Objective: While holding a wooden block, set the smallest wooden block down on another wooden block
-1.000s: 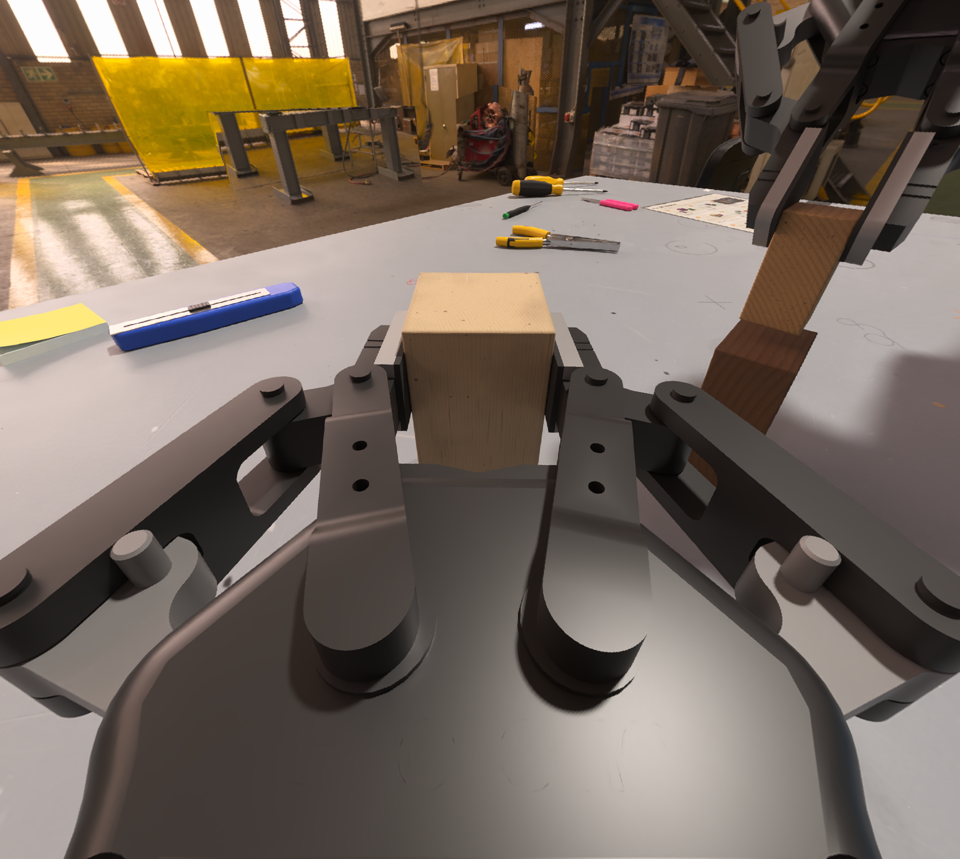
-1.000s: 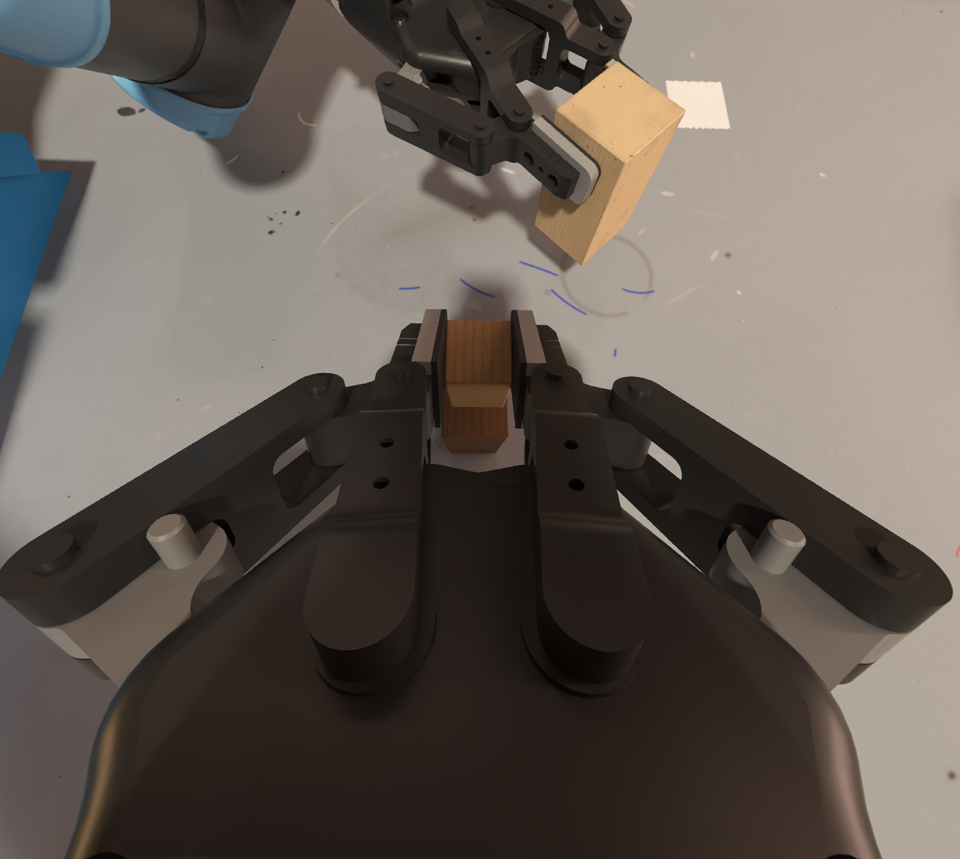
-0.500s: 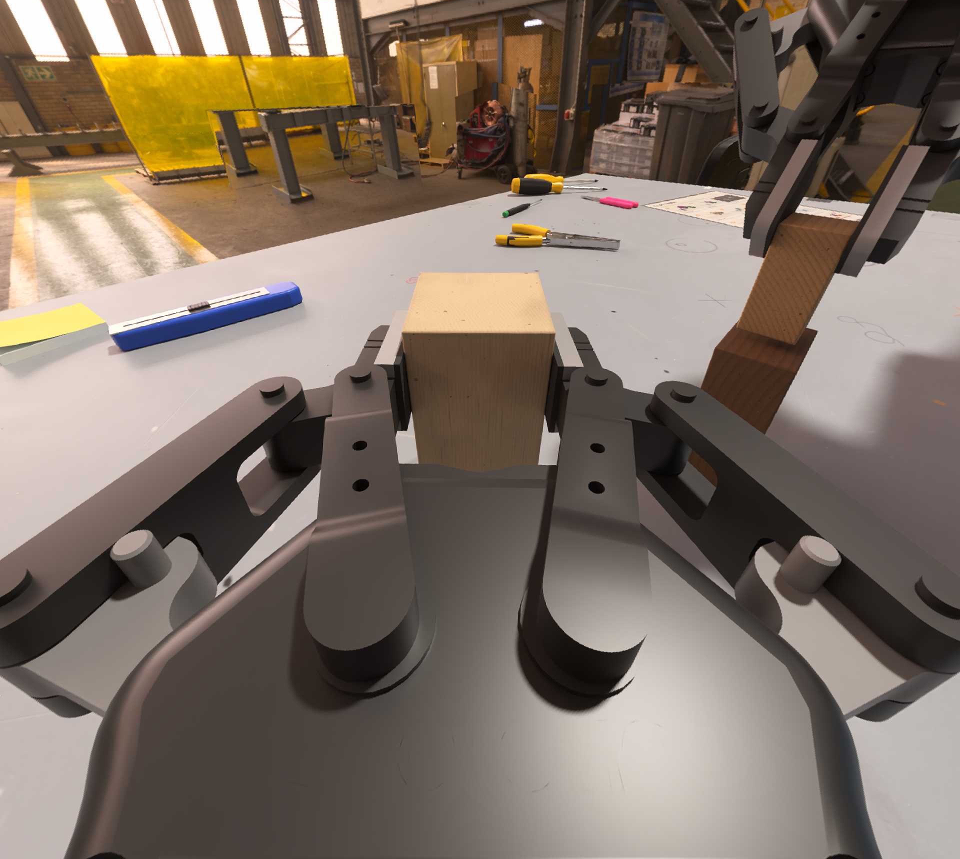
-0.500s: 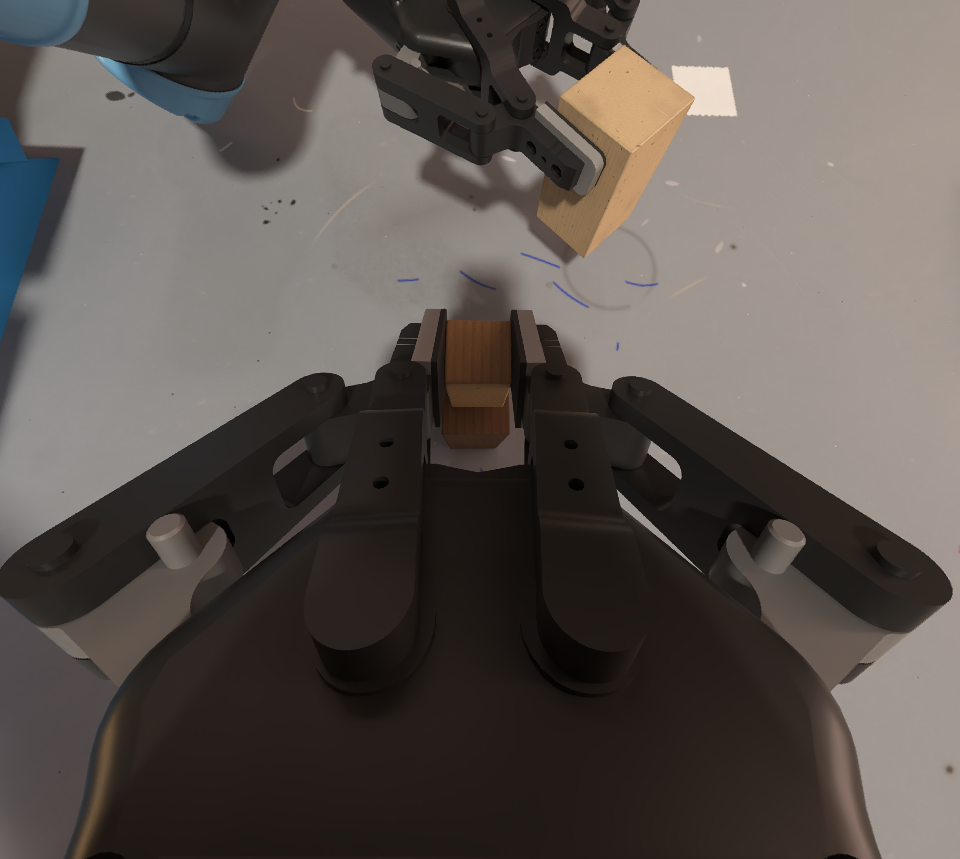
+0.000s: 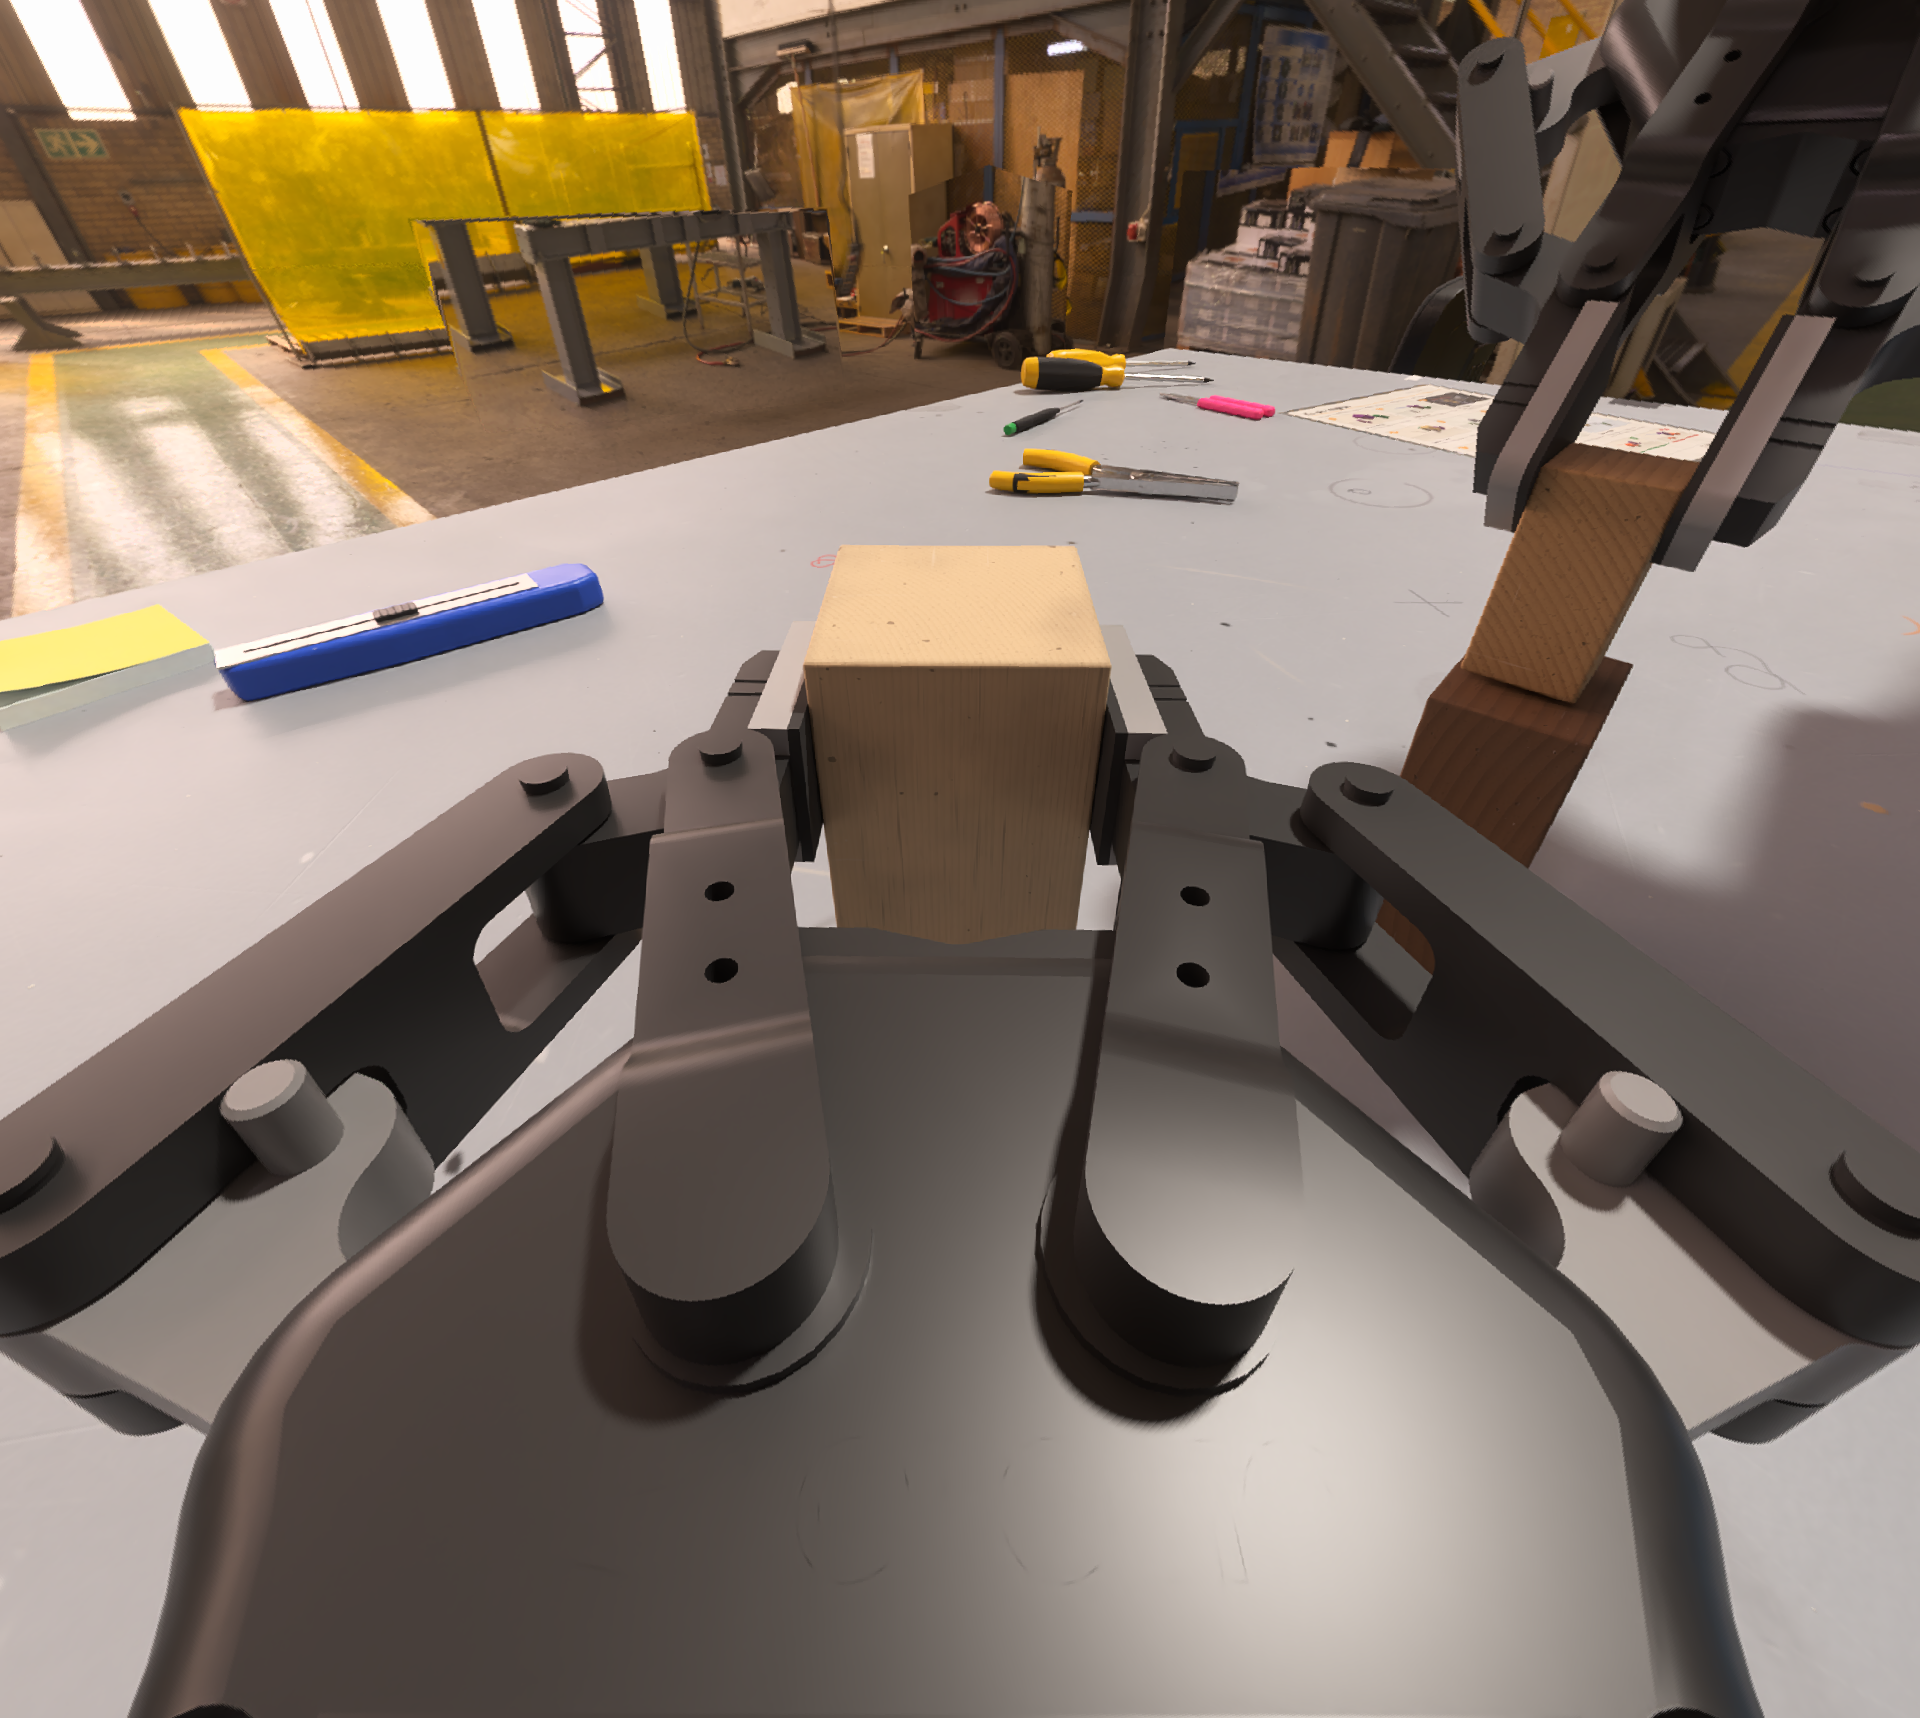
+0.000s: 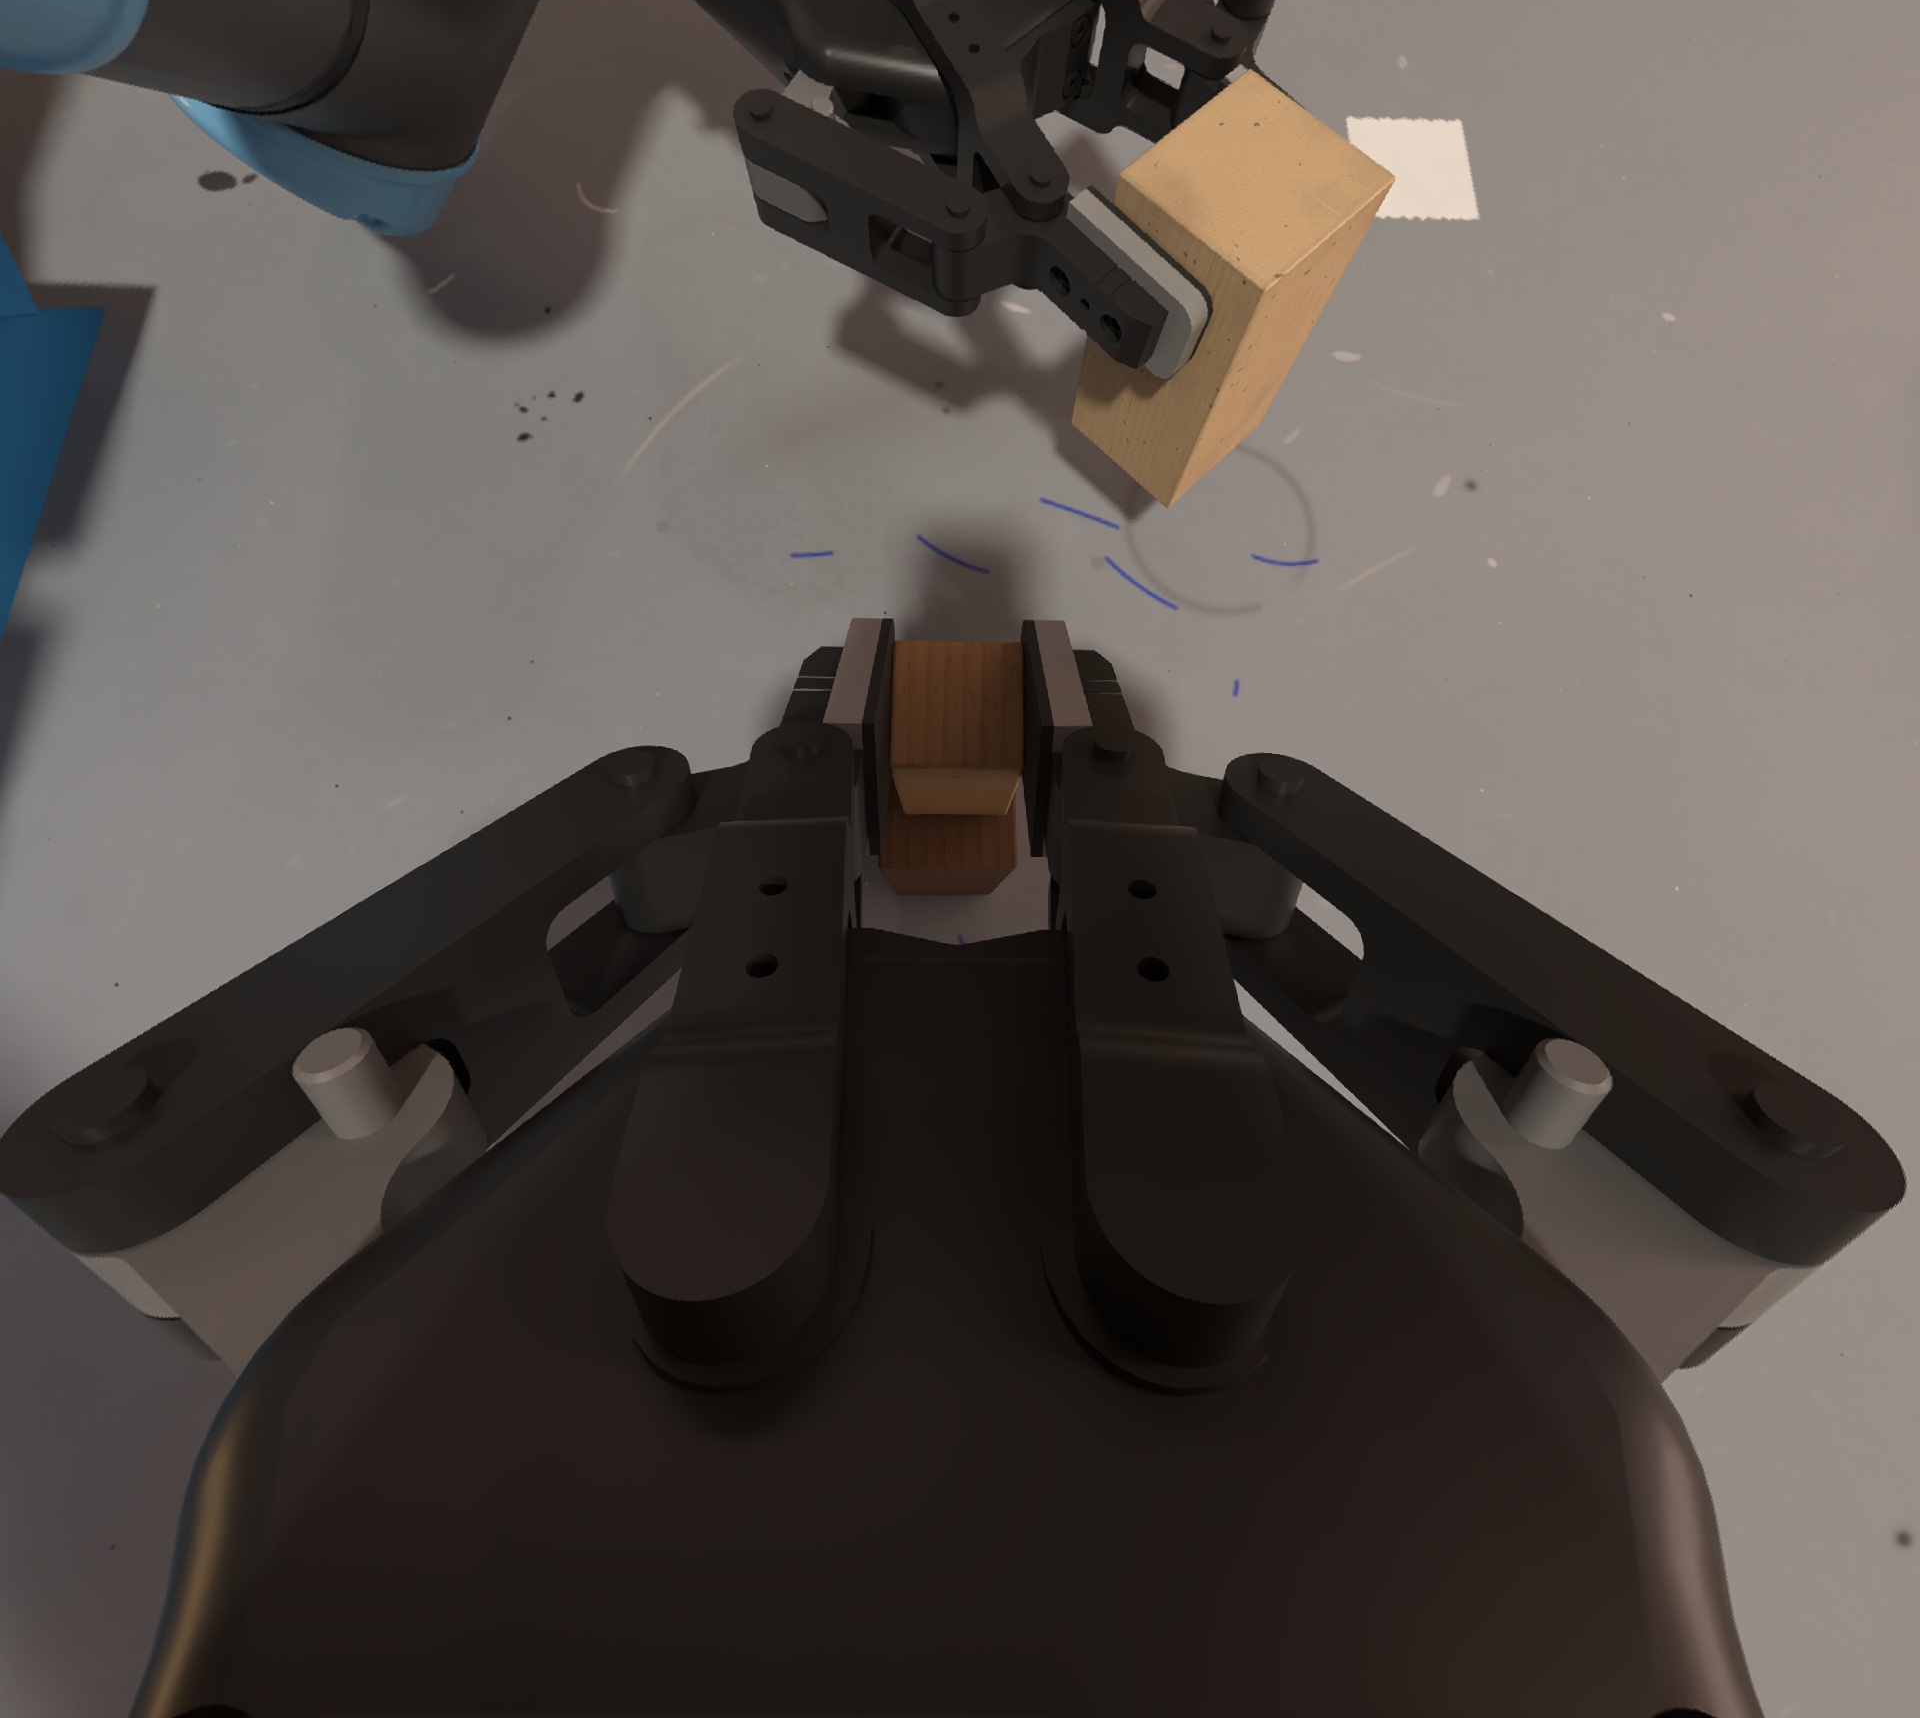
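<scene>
My left gripper (image 5: 956, 660) is shut on a pale wooden block (image 5: 956, 733) and holds it above the grey table (image 5: 520, 837). It also shows in the right wrist view, where the left gripper (image 6: 1205, 214) holds the pale block (image 6: 1236, 286) clear of the table. My right gripper (image 5: 1605, 515) points down and is shut on the small light-brown block (image 5: 1558, 588). That block's lower end rests on top of the dark brown block (image 5: 1496, 775), which stands on the table. In the right wrist view the small block (image 6: 956, 712) sits between my right gripper's (image 6: 956, 660) pads.
A blue utility knife (image 5: 416, 629) and a yellow pad (image 5: 94, 650) lie at the left. Yellow-handled pliers (image 5: 1101, 479), a screwdriver (image 5: 1070, 369), a pink marker (image 5: 1236, 406) and a paper sheet (image 5: 1455, 416) lie farther back. A white patch (image 6: 1413, 167) lies beyond the pale block.
My right gripper has sunk a little with the small block, bringing it down onto the dark block's top. My left gripper and the pale block have stayed still.
</scene>
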`<control>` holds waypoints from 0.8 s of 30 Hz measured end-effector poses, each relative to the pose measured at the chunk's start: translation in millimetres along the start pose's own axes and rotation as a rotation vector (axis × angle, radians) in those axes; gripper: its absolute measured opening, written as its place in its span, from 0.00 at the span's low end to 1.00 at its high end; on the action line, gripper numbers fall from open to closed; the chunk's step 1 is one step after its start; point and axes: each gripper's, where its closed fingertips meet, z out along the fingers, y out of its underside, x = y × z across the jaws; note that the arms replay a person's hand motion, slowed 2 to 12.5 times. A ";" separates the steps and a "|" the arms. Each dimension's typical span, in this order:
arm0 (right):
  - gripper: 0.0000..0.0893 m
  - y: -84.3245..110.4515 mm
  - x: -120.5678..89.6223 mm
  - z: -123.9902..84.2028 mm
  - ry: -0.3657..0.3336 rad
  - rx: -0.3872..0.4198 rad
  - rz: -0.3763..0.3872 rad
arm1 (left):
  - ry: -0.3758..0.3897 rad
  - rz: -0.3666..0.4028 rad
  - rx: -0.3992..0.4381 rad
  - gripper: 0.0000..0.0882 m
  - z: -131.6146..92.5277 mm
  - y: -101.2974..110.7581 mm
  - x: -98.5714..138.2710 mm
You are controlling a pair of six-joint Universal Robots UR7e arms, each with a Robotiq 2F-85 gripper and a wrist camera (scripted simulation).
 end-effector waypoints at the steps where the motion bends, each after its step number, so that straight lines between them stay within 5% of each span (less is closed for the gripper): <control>1: 0.24 0.0 -0.1 0.0 -0.001 0.000 0.000 | 0.000 0.000 0.000 0.46 0.0 0.1 0.0; 24: 0.24 0.1 -1.2 0.5 -0.008 0.002 0.003 | 0.000 0.000 -0.001 0.46 -0.1 0.0 0.1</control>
